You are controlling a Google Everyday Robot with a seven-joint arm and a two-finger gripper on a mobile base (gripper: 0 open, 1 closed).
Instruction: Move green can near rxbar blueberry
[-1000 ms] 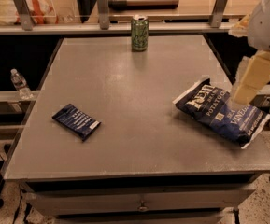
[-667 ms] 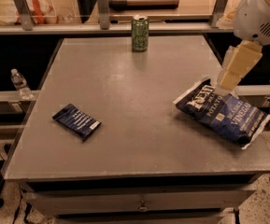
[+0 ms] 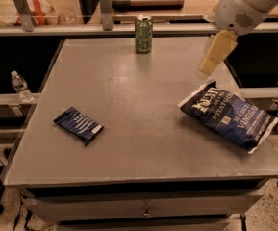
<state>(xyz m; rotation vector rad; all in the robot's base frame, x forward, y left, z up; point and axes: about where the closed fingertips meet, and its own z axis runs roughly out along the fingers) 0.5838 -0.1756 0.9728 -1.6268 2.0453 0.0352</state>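
Observation:
The green can (image 3: 143,34) stands upright at the far edge of the grey table (image 3: 138,109), near the middle. The rxbar blueberry (image 3: 78,124), a small flat dark blue wrapper with white text, lies on the left part of the table toward the front. My gripper (image 3: 214,57) hangs from the white arm at the upper right, above the table's right side, well right of the can and holding nothing.
A large dark blue-and-white potato chip bag (image 3: 229,115) lies on the right side of the table, just below the gripper. A clear water bottle (image 3: 20,85) stands on a ledge left of the table. A counter with clutter runs behind the table.
My arm and gripper have moved back and to the left, from over the chip bag toward the far right part of the table. The can, bar and bag have not moved.

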